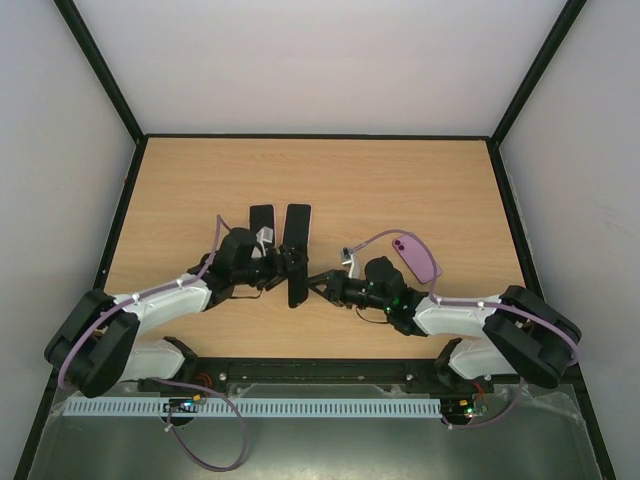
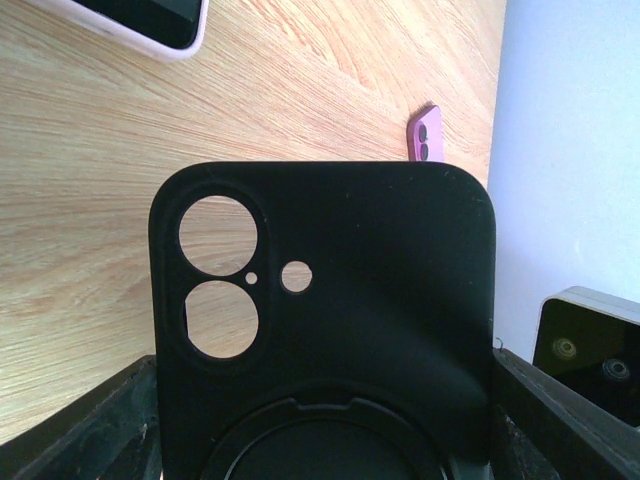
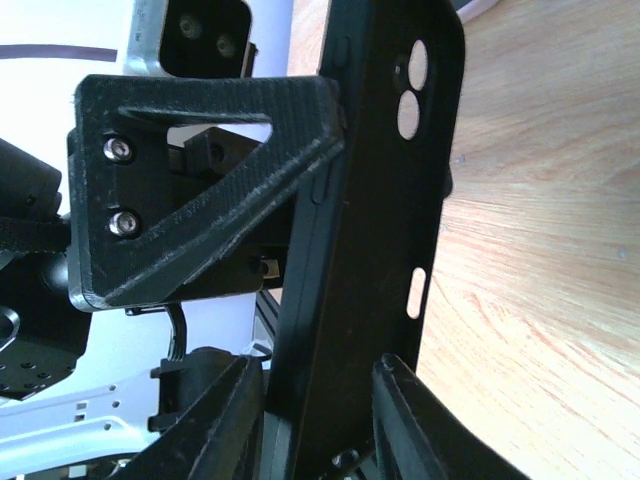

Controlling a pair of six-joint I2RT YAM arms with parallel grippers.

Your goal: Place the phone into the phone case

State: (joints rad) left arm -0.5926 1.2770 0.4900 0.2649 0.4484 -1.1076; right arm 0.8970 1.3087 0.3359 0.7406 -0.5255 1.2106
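A black phone case (image 1: 297, 287) with round camera cut-outs is held off the table between both arms, at the table's near middle. My left gripper (image 1: 284, 271) is shut on it: in the left wrist view the case (image 2: 380, 300) fills the gap between my gripper's (image 2: 325, 405) two fingers. My right gripper (image 1: 319, 285) is closing on the case's other end, seen edge-on in the right wrist view (image 3: 370, 200) between that gripper's (image 3: 320, 385) fingers. A pink phone (image 1: 415, 257) lies camera side up to the right, and its top shows in the left wrist view (image 2: 425, 135).
A dark-screened phone with a pale pink rim (image 1: 297, 225) lies just beyond the held case, and its corner shows in the left wrist view (image 2: 150, 20). A black slab (image 1: 261, 222) lies to its left. Black frame rails border the table (image 1: 400, 180).
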